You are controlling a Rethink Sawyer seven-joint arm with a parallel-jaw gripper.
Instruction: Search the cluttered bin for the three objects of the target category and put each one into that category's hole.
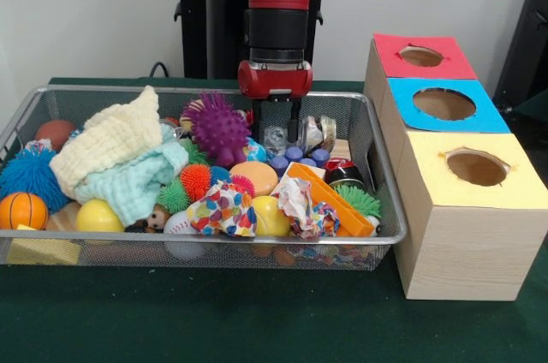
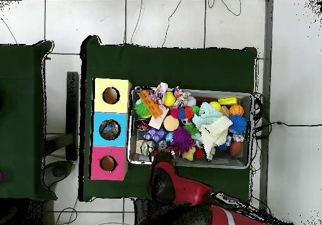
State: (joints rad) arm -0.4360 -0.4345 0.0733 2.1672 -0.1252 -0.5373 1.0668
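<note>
Green table: hand just above bin clutter.

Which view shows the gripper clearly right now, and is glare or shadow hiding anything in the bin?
Front view: gripper lit evenly, down among the toys, fingers mostly in plain view; no strong glare on the wire bin. Overhead view: the arm covers the gripper; bin contents are small but unshadowed.

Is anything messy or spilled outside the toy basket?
Nothing has spilled. The toys are all piled inside the wire basket, which is jumbled but sits straight on the green table. The three-holed box beside it looks fine. The pincer hangs over the pile.
</note>
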